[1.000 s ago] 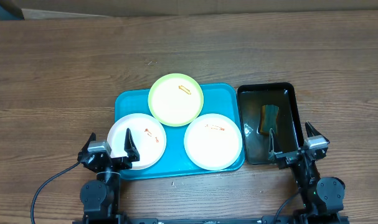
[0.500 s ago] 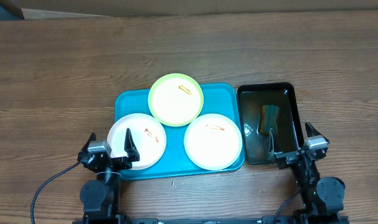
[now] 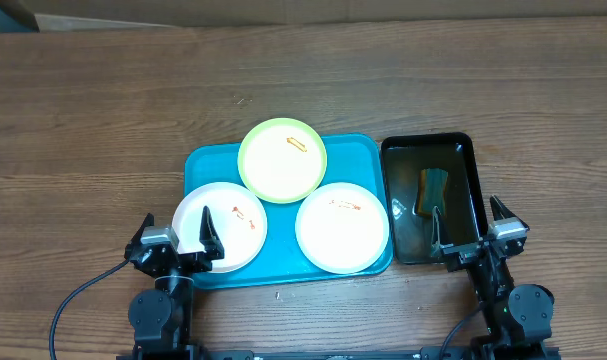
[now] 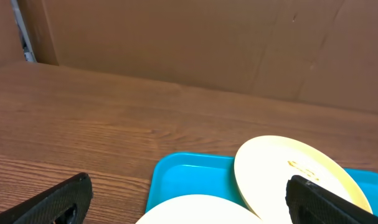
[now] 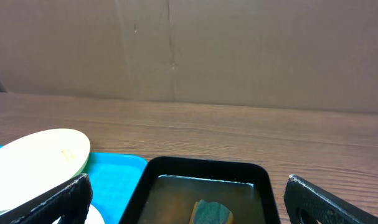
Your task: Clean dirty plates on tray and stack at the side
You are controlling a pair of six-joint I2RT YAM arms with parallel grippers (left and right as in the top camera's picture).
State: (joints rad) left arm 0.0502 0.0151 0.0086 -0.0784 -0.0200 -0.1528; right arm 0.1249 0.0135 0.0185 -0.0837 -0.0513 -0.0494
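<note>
Three dirty plates on a teal tray, none stacked.

Tray (image 3: pixel 358 150): teal-blue plastic, flat, rectangular with rounded corners and a raised rim, long side running left-right on the table. Yellow-green plate (image 3: pixel 282 160): at the far middle, overhanging the far rim, with a small orange smear right of its centre. Left white plate (image 3: pixel 235 238): at the near-left corner, hanging over the left rim, with orange-red smears right of centre. Right white plate (image 3: pixel 342 227): at the near-right, its near edge over the rim, with a faint orange smear towards its far edge. All three lie face up, packed close in a triangle. Can't tell whether their edges touch.
</note>
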